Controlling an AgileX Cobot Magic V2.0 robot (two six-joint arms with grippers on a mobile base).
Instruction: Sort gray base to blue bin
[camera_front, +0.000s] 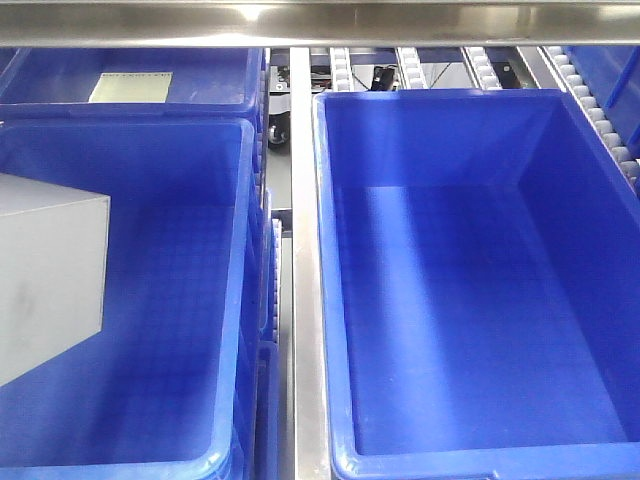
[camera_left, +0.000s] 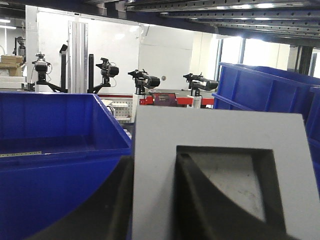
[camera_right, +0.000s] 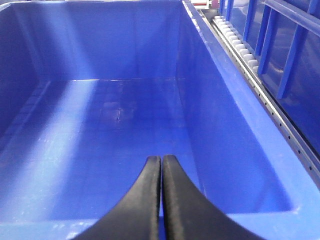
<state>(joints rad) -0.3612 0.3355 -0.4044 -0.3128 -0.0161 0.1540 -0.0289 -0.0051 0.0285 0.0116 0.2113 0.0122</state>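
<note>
Left wrist view alone shows the left gripper (camera_left: 155, 167) clamped on the gray base (camera_left: 220, 130); front view places it over the blue bin (camera_front: 180, 320). The right gripper (camera_right: 161, 160), fingers together, overhangs a neighbouring crate (camera_right: 100, 125) by steel rails (camera_front: 305, 300).

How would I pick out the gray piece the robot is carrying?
In the front view, take the left blue bin, beside the right blue bin. Over its left side hangs the gray base, a matte boxy block gripped by the left hand. It alone is gray amid the blue, with a square recess in one face.
</note>
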